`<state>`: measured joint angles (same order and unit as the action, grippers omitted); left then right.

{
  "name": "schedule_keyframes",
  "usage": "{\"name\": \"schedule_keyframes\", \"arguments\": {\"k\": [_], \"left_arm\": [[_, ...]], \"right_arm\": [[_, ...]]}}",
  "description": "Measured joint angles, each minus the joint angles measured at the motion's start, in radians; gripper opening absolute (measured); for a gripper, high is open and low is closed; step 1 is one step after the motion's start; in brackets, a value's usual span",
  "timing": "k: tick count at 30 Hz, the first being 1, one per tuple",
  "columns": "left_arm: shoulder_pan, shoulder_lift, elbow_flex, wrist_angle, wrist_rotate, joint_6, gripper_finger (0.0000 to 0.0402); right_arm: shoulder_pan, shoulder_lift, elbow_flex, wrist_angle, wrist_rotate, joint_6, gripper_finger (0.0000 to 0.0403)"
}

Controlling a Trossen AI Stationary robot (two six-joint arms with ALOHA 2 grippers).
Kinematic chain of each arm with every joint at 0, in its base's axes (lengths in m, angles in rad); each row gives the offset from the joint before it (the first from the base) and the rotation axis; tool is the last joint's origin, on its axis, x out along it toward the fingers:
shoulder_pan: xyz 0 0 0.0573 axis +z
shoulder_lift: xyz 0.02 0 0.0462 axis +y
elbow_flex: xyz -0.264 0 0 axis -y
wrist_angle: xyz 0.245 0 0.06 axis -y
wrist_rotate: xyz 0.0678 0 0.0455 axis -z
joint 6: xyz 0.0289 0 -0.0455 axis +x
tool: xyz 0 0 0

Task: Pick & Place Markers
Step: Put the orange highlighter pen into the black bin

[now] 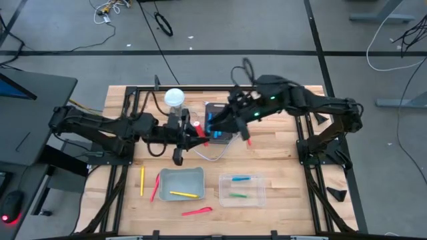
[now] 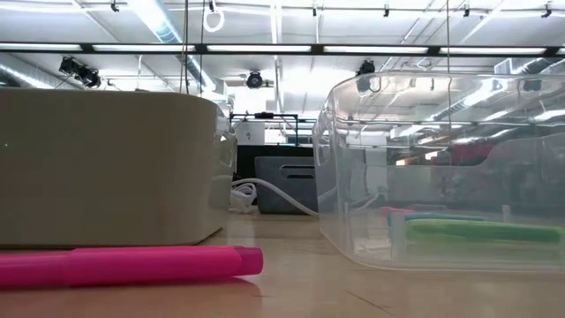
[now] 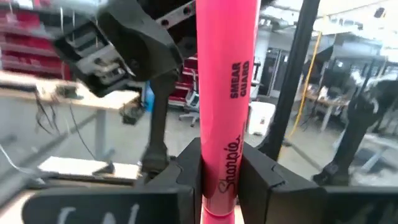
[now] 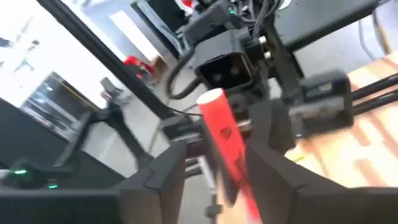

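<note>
Pink marker [image 3: 227, 99] clamped in left pincer [image 3: 221, 180].

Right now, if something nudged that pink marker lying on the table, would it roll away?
Probably yes: the pink marker looks round and smooth, lying flat on bare wood, so it could roll sideways. It seems stiff and light, likely sliding easily too.

The marker [image 3: 227, 112] clamped in the left tool [image 3: 221, 180] is bright pink with black lettering, and the tool's fingers [image 3: 264, 180] are black. Between the right tool's [image 4: 217, 180] dark fingers [image 4: 280, 168] shows a red marker [image 4: 225, 143]. The bench [image 1: 280, 147] is pale striped wood, the tray [image 1: 181, 183] grey.
</note>
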<state>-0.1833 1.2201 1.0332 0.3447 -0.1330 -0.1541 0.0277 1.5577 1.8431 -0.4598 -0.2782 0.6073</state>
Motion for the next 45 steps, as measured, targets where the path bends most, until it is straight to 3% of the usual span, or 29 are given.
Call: {"name": "schedule_keyframes", "arguments": {"k": [5,10,18,28,32,36,45], "left_arm": [[0.000,-0.051,0.000,-0.025,-0.033,0.219,0.0068],[0.001,-0.095,0.000,-0.046,-0.042,0.483,0.0068],[-0.013,-0.130,-0.001,-0.068,-0.080,0.914,0.0068],[-0.042,-0.127,0.000,-0.101,-0.375,1.432,0.0068],[-0.040,-0.127,0.000,-0.152,-0.424,1.576,0.0068],[-0.039,-0.120,0.000,-0.200,-0.471,1.678,0.0068],[-0.046,-0.100,-0.001,-0.233,-0.523,1.771,0.0068]], "right_arm": [[0.000,-0.049,0.000,-0.022,-0.011,0.220,0.0201],[0.000,-0.065,0.001,-0.014,-0.010,0.453,0.0209],[0.000,-0.046,0.000,-0.002,0.093,0.594,0.0208],[0.000,-0.011,-0.084,0.012,0.116,0.676,0.0208],[0.000,-0.012,-0.186,0.132,0.077,0.704,0.0208],[0.000,-0.011,-0.301,0.358,0.016,0.762,0.0208],[0.006,-0.012,-0.481,0.609,0.050,0.852,0.0208]]}}
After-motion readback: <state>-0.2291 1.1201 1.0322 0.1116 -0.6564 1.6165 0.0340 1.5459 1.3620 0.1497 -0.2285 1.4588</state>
